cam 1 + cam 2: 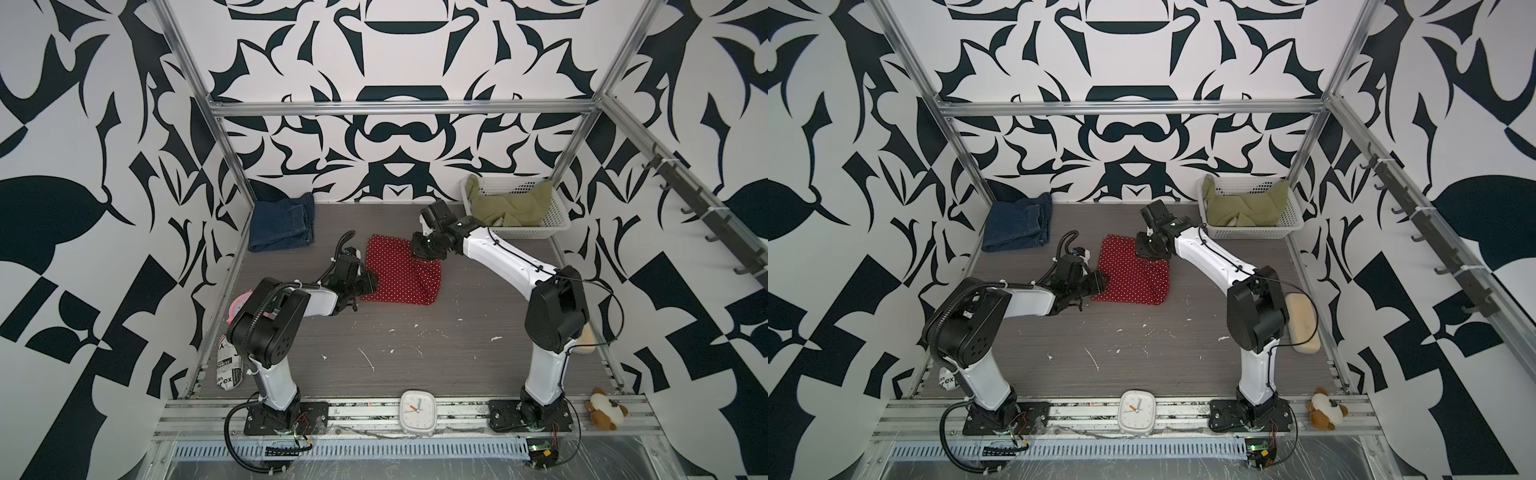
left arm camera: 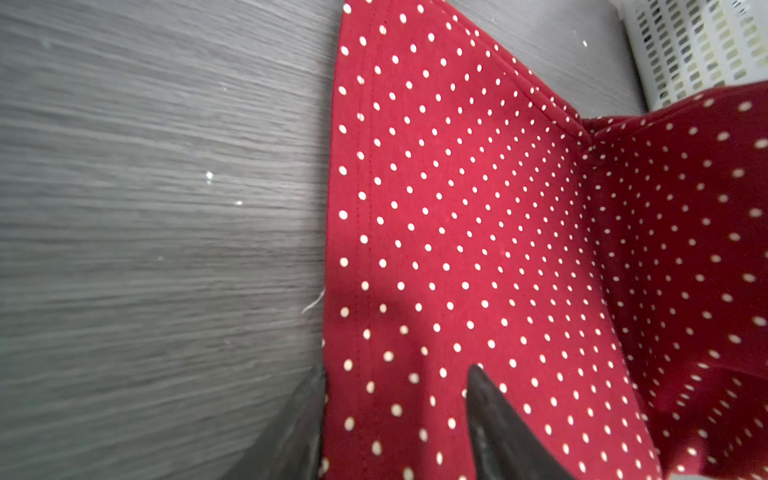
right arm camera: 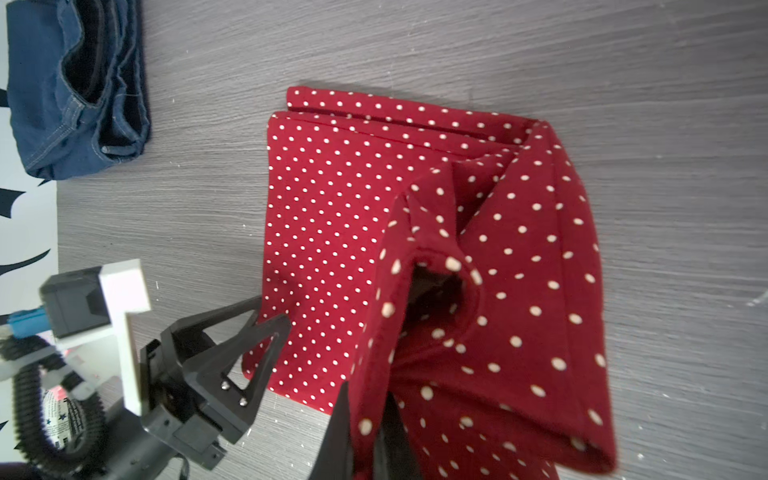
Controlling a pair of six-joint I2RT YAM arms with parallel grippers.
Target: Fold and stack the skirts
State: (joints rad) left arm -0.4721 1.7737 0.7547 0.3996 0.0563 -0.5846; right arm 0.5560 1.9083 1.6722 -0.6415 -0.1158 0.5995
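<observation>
The red polka-dot skirt (image 1: 403, 270) (image 1: 1133, 274) lies folded mid-table. My right gripper (image 1: 420, 250) (image 3: 368, 395) is shut on its far right corner, and that layer hangs lifted off the flat part (image 3: 332, 208). My left gripper (image 1: 368, 286) (image 2: 395, 370) stands open at the skirt's near left hem, one finger on the table beside the hem and one over the cloth (image 2: 457, 208). The dark blue denim skirt (image 1: 282, 224) (image 3: 79, 91) lies folded at the back left. An olive-green skirt (image 1: 511, 203) (image 1: 1246, 208) sits crumpled in the basket.
The white perforated basket (image 1: 557, 216) (image 2: 698, 41) stands at the back right corner. A white clock (image 1: 417, 413) and a plush toy (image 1: 606, 409) rest on the front rail. A beige pad (image 1: 1304, 322) lies behind the right arm, and a newsprint pouch (image 1: 228, 370) by the left arm.
</observation>
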